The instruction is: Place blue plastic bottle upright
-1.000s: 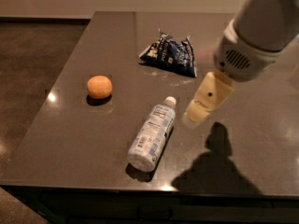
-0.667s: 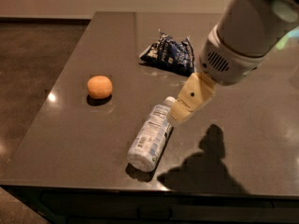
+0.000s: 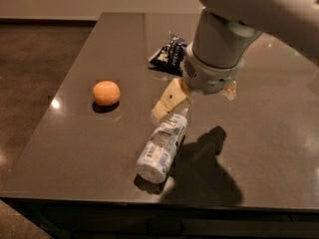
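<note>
The blue plastic bottle [image 3: 162, 148] lies on its side on the dark table [image 3: 75, 148], near the front edge, its base toward me and its cap end pointing away. The cap end is hidden under my gripper. My gripper [image 3: 198, 97] hangs from the big white arm, just above the bottle's cap end. One cream finger [image 3: 169, 101] shows on the left, over the bottle's neck. A bit of the other finger [image 3: 229, 89] shows on the right. The jaws stand apart and hold nothing.
An orange [image 3: 106, 92] sits to the left of the bottle. A dark blue snack bag [image 3: 169, 56] lies behind the gripper, partly hidden by the arm. The table's front edge runs close to the bottle's base. The arm's shadow falls to the right of the bottle.
My gripper has moved left and down, from beside the bottle's cap to right over its cap end. The bottle, orange and bag have not moved.
</note>
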